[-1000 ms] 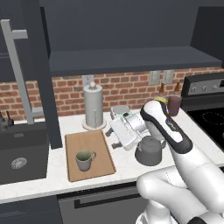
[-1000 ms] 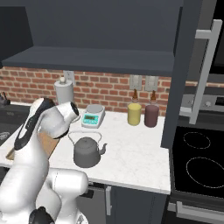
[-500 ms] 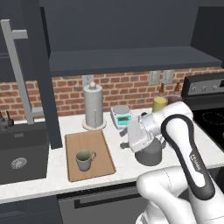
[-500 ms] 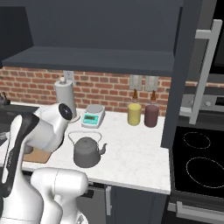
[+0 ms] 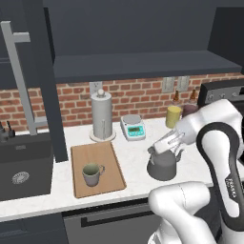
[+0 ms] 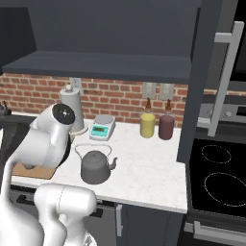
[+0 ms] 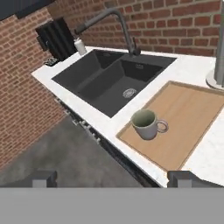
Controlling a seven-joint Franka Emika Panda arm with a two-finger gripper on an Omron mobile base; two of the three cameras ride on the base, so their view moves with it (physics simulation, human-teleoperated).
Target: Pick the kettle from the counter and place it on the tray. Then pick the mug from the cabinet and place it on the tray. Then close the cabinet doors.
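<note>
- Kettle (image 5: 163, 166) sits on counter (image 5: 136, 152), right of tray (image 5: 112, 164), not on it yet; mug (image 5: 92, 174) already stands on tray.
- Looks rigid metal, probably heavy-ish, domed body slick.
- Best hold: thin arched wire handle at top, centred so it hangs level.
- Gripper (image 5: 169, 141) raised short of kettle, jaws wide apart, nothing held.
- Cabinet doors (image 5: 45, 81) open.

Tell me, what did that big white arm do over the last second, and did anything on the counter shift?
The arm swung rightward, from between the tray and the kettle back toward the robot's own side. Its end effector stayed open, holding nothing. The mug stayed on the tray, the kettle stayed on the counter, and the cabinet doors stayed open.
</note>
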